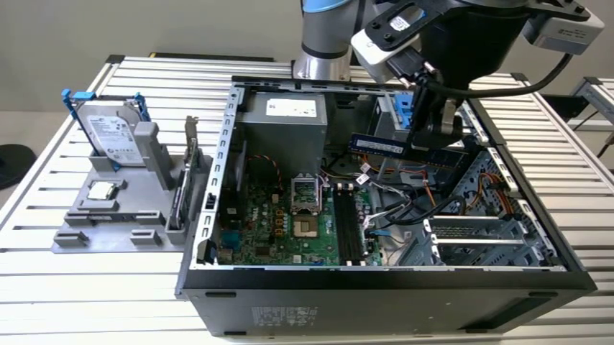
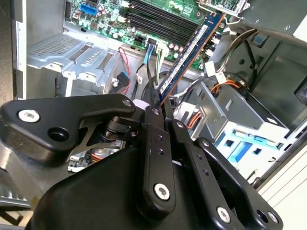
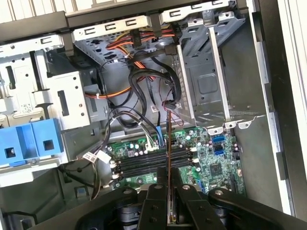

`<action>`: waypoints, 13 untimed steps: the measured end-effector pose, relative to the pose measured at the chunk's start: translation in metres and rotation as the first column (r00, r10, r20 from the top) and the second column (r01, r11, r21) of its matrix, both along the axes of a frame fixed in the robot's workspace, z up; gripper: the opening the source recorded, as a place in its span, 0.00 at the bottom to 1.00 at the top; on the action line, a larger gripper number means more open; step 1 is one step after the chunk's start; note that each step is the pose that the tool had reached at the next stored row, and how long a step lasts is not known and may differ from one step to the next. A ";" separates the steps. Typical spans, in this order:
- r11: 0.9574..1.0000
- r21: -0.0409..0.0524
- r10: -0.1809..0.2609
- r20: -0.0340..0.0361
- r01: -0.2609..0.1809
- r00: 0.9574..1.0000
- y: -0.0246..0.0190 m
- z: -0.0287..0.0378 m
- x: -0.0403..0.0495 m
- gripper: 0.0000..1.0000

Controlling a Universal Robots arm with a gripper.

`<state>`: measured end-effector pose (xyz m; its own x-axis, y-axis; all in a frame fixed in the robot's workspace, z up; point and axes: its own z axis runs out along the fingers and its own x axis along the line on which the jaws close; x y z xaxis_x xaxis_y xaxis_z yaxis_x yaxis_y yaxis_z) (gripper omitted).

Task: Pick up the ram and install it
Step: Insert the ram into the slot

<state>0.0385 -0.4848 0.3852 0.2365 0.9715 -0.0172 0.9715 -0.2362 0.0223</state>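
Observation:
The ram [image 1: 378, 145] is a long dark blue stick with a pale label, held level above the open computer case [image 1: 205, 215]. My gripper [image 1: 428, 138] is shut on it near its middle. In the second wrist view the ram [image 2: 192, 48] runs out from my gripper [image 2: 161, 106] toward the motherboard's black memory slots [image 2: 158, 21]. The first wrist view has the ram [image 3: 169, 148] edge-on as a thin line between the fingers [image 3: 154, 201], hanging over the memory slots [image 3: 144, 162]. Those slots [image 1: 349, 226] lie well below the stick.
A grey holder [image 1: 82, 215] at the exterior view's left carries a hard drive [image 1: 111, 133], a processor [image 1: 101, 190] and an upright card [image 1: 182, 180]. Inside the case are a power supply [image 1: 283, 118], loose cables [image 3: 144, 96], a blue drive bracket [image 3: 31, 141] and metal drive cages [image 1: 479, 237].

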 end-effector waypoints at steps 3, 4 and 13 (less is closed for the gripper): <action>1.000 0.000 -0.005 0.000 0.005 1.000 0.0000 0.0000 0.0000 0.00; 1.000 0.000 -0.006 0.000 0.006 1.000 0.0000 0.0000 0.0000 0.00; 1.000 0.000 -0.020 0.000 0.020 1.000 0.0000 0.0001 0.0000 0.00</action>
<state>0.0385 -0.4849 0.3852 0.2557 0.9666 -0.0173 0.9666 -0.2553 0.0223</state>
